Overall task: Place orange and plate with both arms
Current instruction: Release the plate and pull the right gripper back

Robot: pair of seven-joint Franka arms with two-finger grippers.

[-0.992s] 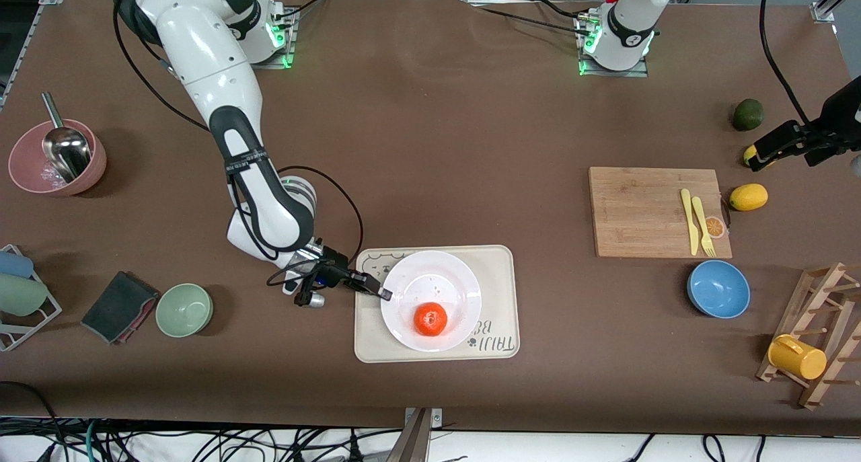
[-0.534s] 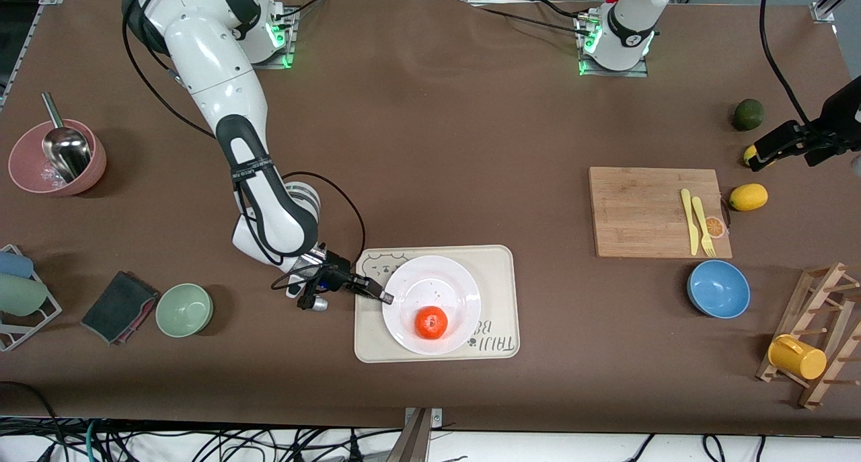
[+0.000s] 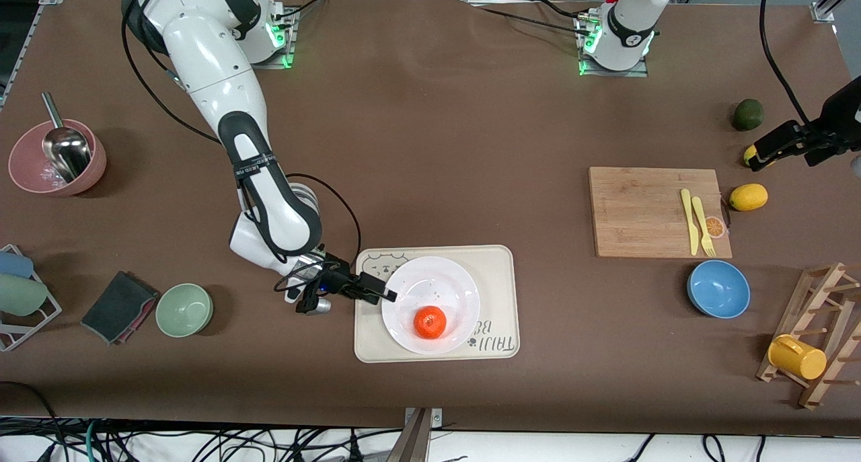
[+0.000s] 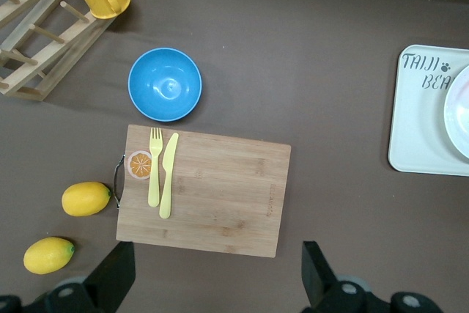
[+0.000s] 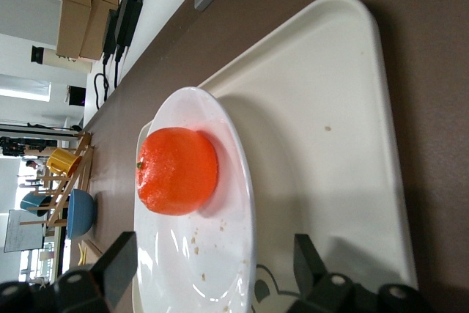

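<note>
Brown matting covered the long table (image 3: 471, 132), with cables hanging under its near edge. Right gripper (image 3: 382, 292) sat at the plate's (image 3: 430, 280) rim, fingers parted with the rim between them. The orange (image 3: 430, 321) lay on the plate, which rested on a cream tray (image 3: 501, 300) lettered "TAIJI BE…". Left gripper (image 4: 216, 273) hung spread wide over the lemons' end of the table, beside the cutting board (image 3: 639, 213).
</note>
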